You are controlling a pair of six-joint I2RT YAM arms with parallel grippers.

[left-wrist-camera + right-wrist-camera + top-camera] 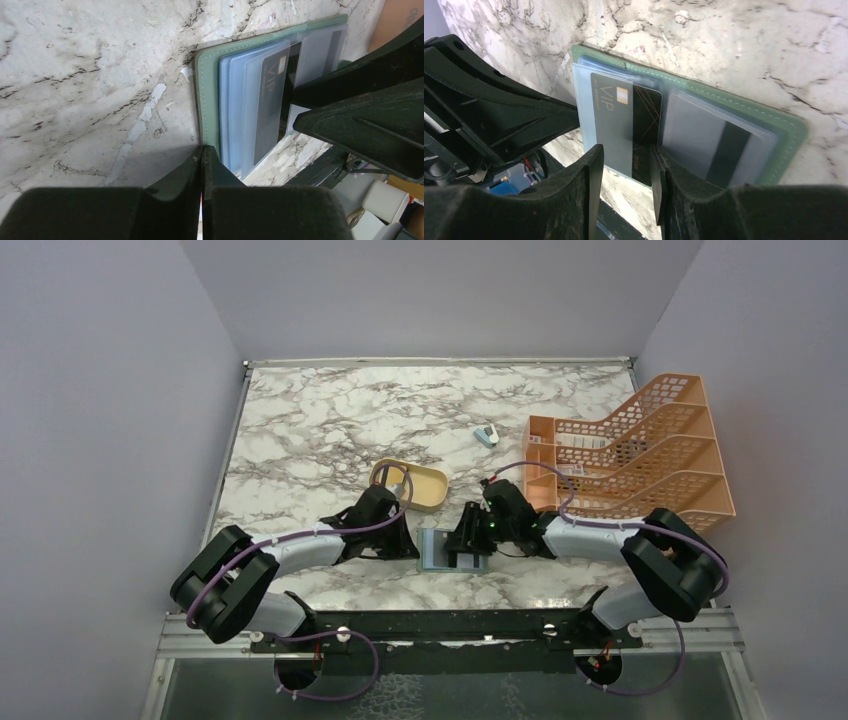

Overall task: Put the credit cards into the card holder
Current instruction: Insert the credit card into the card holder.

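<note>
Card holder first: from above we see it lying open and flat on the marble worktop, near the 6 o'clock edge and between the two arms. The left gripper meets it from 9 o'clock and the right gripper from 3 o'clock. A tan dish sits near the card holder's 11 o'clock, and an orange file rack stands at its 2 o'clock.

From the left wrist, the left gripper has its jaws pressed together, the tips resting on the green cover's corner at 6 o'clock of the view. We judge it is pinning the cover so the card holder cannot slide while a card is pushed in. Two credit cards show in the pockets. One is a dark VIP card under a clear blue-grey sleeve, and the other is a paler card at 1 o'clock.

From the right wrist, the right gripper has its jaws apart, standing either side of the VIP card's near end at 6 o'clock. Part of that card lies under the sleeve and its black part is uncovered. We cannot tell whether the fingers touch it. We judge the jaws flank it to guide it deeper. The paler card, with its dark stripe, sits fully pocketed at 4 o'clock.
</note>
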